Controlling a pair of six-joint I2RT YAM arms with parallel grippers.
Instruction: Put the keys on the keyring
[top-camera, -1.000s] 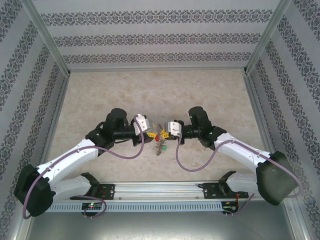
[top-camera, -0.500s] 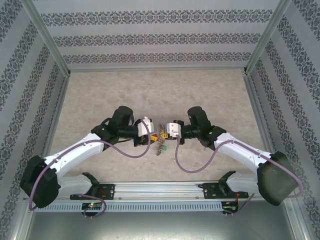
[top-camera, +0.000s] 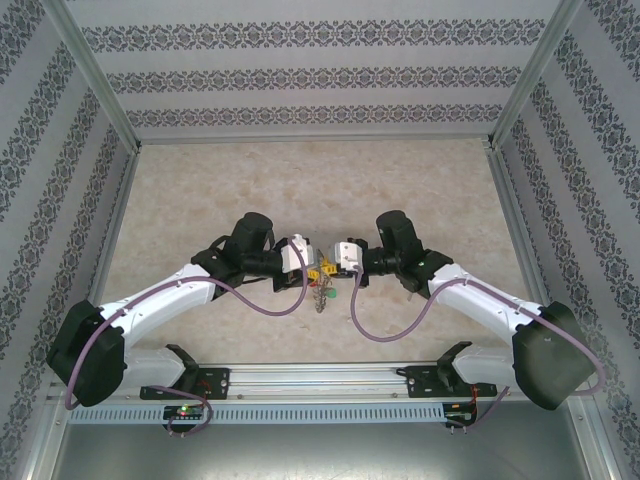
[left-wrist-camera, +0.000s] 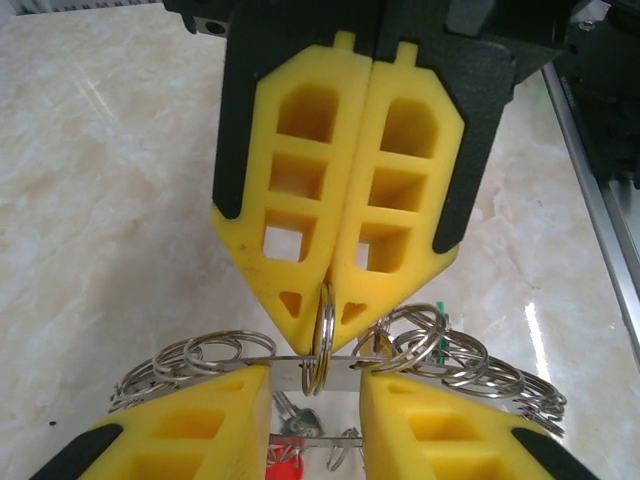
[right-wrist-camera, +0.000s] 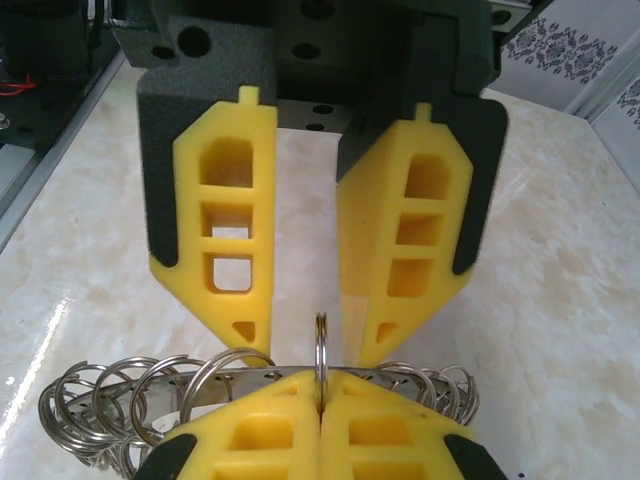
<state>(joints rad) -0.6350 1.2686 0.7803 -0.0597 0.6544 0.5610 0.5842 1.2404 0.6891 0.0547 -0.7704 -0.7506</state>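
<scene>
two grippers meet tip to tip over the table (top-camera: 200, 200). right gripper (right-wrist-camera: 320, 385) has its jaws fully closed, the yellow pads pressed flat together and pinching one link (right-wrist-camera: 320, 345) that stands upright on edge and sticks out just past the tips. in the left wrist view the same right gripper (left-wrist-camera: 325, 290) comes in from the top with that link (left-wrist-camera: 322, 340) hanging from its tips.

left gripper (left-wrist-camera: 312, 385) is partly open with a clear gap between its pads, nothing clamped. the keyring (left-wrist-camera: 420, 345) runs crosswise at its fingertips: the flat rim spans the gap and bunches of silvery links fan out past both pads. can't tell if the pads touch the rim. in the right wrist view the left gripper (right-wrist-camera: 305, 340) shows the same spread, with the keyring (right-wrist-camera: 150, 395) lying across just ahead of the right jaws.

keys (top-camera: 321, 293) hang under the spot where the two sets of jaws meet. a red head and a silver blade show below the left jaws' gap.
</scene>
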